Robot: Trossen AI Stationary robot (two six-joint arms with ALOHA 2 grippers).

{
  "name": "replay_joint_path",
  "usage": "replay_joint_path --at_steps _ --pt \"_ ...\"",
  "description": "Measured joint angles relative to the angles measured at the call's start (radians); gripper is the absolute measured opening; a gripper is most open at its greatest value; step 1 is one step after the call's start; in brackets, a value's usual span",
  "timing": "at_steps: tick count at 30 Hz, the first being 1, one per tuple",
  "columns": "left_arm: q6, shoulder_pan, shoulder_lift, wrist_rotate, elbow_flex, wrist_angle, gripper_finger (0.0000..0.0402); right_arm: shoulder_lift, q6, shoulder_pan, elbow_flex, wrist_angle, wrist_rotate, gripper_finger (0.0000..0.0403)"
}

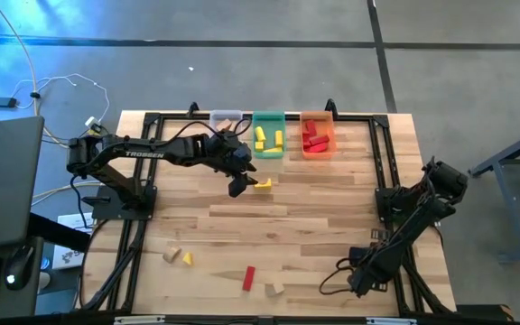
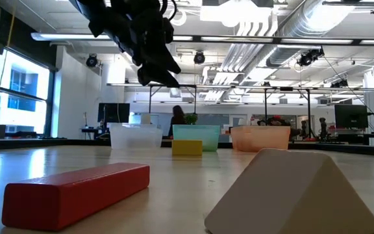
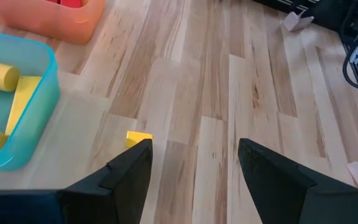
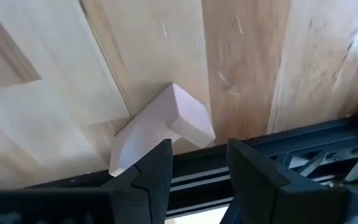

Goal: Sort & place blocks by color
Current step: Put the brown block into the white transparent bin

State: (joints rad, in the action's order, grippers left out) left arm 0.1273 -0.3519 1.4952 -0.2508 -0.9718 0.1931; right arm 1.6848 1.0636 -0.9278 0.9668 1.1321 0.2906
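Blocks are lying scattered near the front: red bar (image 1: pixel 249 277), tan wedge (image 1: pixel 274 289). Left gripper (image 1: pixel 239 185), jaws open and empty, is hovering beside a yellow block (image 1: pixel 263 182), probably for the green bin (image 1: pixel 268 118). Right gripper (image 4: pixel 197 171) is resting at the bench edge, jaws open.

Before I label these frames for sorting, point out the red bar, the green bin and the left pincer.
red bar (image 2: pixel 76 192), low view, its long front face.
green bin (image 1: pixel 268 147), high view, its near rim.
left pincer (image 3: pixel 194 165), left wrist view, the gap midway between its fingertips.
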Motion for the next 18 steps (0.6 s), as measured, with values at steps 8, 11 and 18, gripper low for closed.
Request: replay_joint_path --at_steps 8,11,18 --pt "0.000 0.000 0.000 0.000 0.000 -0.003 0.0227 0.000 -0.053 -0.020 0.000 -0.044 -0.068 0.0138" --pt "0.000 0.000 0.000 0.000 0.000 -0.003 0.0227 0.000 -0.052 -0.022 0.000 -0.042 -0.074 0.0138" --pt "0.000 0.000 0.000 0.000 0.000 -0.003 0.0227 0.014 -0.052 -0.042 0.000 -0.054 -0.073 0.0138"
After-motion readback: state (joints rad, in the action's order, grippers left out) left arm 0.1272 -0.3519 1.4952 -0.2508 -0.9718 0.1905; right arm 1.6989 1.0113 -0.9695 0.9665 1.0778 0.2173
